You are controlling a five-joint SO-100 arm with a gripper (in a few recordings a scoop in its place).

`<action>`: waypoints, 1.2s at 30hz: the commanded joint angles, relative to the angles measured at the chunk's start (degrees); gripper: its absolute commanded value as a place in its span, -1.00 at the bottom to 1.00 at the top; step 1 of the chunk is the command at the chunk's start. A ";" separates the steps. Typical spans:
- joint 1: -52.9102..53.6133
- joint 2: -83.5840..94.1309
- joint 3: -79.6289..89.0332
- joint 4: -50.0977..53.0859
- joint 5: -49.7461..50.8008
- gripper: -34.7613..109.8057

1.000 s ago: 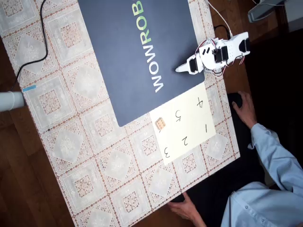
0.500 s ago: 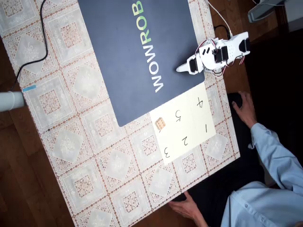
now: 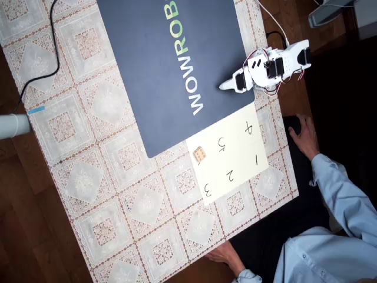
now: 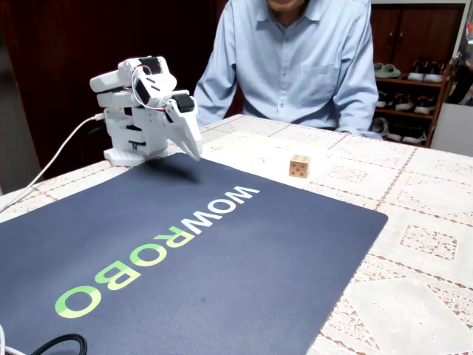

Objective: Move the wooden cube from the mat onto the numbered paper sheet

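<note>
The wooden cube [image 3: 199, 154] already sits on the numbered paper sheet's [image 3: 235, 154] edge, well apart from the folded arm's gripper [image 3: 225, 86]; its jaws are clenched on nothing.

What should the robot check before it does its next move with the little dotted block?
1. Wooden cube on the numbered paper sheet, off the mat: ok, it sits at the sheet's edge near the 5.
2. Cube free of the end effector: ok, the two are apart in the overhead view.
3. End effector open or shut: shut, its fingers are together with nothing between them.
4. Arm folded near its base, tip over the mat's corner: ok.
5. Person's hand away from the cube: ok, it rests beside the table edge.
</note>
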 commanded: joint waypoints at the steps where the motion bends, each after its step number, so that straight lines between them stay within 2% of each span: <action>1: 1.05 0.35 0.26 -0.53 -0.53 -0.52; 36: 1.05 0.35 0.26 -0.53 -0.53 -0.52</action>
